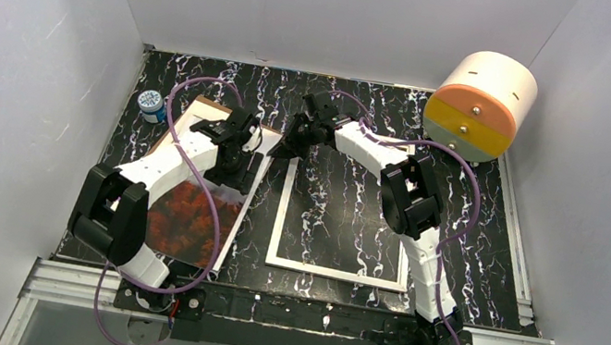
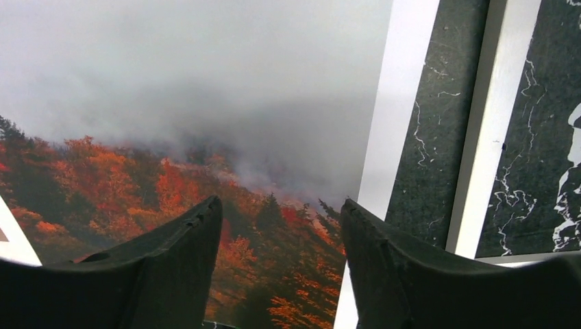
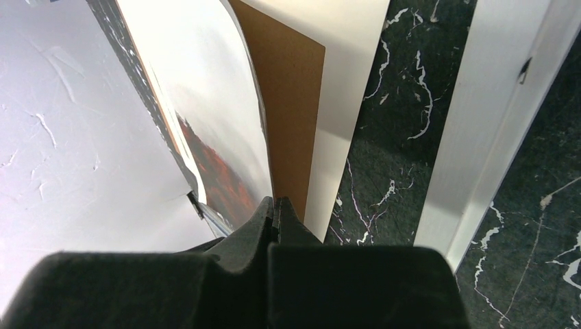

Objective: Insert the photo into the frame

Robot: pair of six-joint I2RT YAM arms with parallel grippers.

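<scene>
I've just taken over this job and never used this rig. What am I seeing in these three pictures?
Two robot arms stand at the near edge of a black marbled table. The wide picture looks down from above and behind them; the other two come from cameras on each wrist. The photo, an autumn forest, lies at left on a brown backing board; the white frame lies flat in the middle. A white-and-orange drum sits at the far right corner. The left gripper is open over the photo, holding nothing. The right gripper is shut and seems to pinch the photo's edge, curling it up off the board.
</scene>
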